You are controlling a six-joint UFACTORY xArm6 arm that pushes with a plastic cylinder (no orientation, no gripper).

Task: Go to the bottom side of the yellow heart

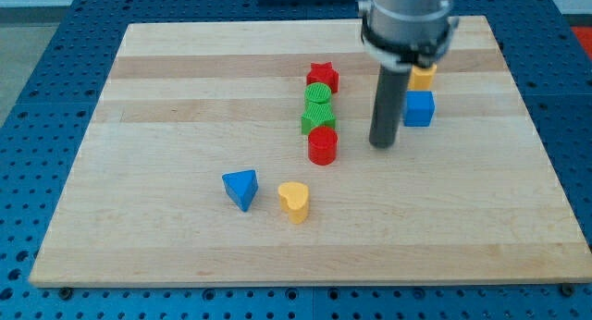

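The yellow heart [294,201] lies on the wooden board [166,98], left of the view's centre and toward the bottom. My tip [382,144] rests on the board up and to the right of the heart, well apart from it. The tip stands right of the red cylinder [323,146] and left of the blue cube [418,108]. It touches no block.
A blue triangle [241,189] lies just left of the heart. A column of blocks stands above the red cylinder: a green star [318,121], a green cylinder [318,95] and a red star [323,76]. A yellow block [423,77] sits above the blue cube.
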